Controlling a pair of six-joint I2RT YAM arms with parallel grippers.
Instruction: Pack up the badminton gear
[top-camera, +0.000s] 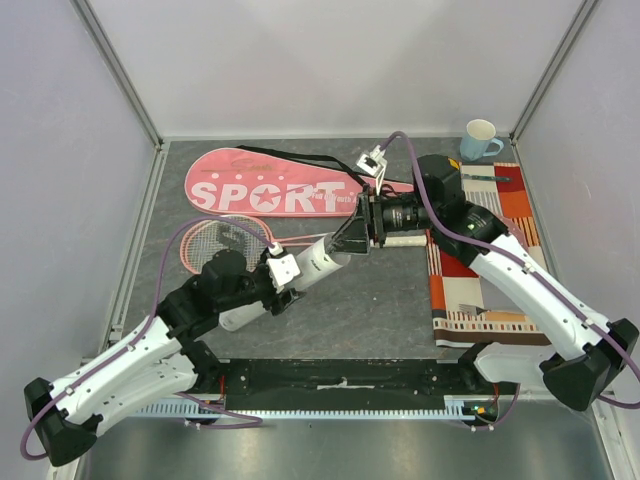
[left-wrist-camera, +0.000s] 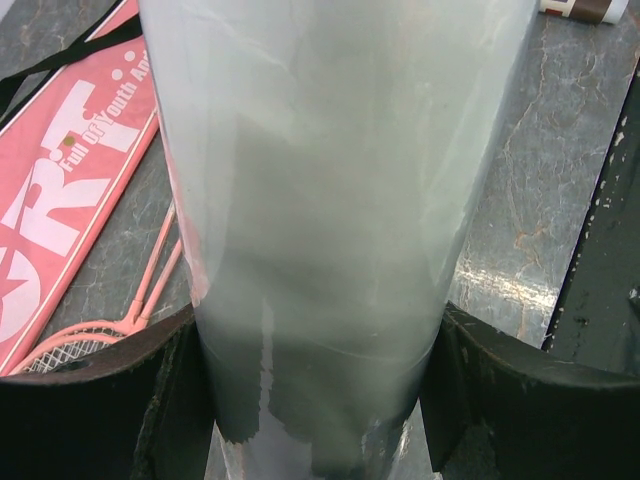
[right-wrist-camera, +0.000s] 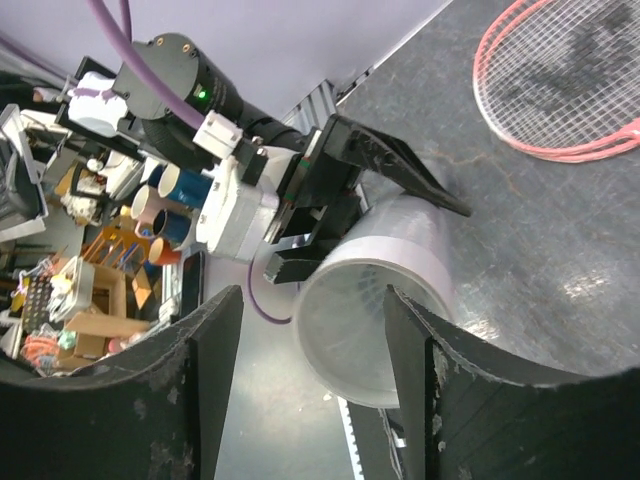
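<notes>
Gripping the long white tube (top-camera: 322, 260) on both sides with the left gripper (left-wrist-camera: 318, 340), lifted at a slant on the near side of the pink SPORT racket bag (top-camera: 270, 185). Holding the right gripper (right-wrist-camera: 312, 295) spread wide and empty at the tube's open mouth. Showing two pink-framed rackets (top-camera: 215, 238) flat just beside the bag's near edge.

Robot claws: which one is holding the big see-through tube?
The left gripper: it clamps the tube from both sides. The right gripper stands open at the tube's open end, gripping nothing.
</notes>
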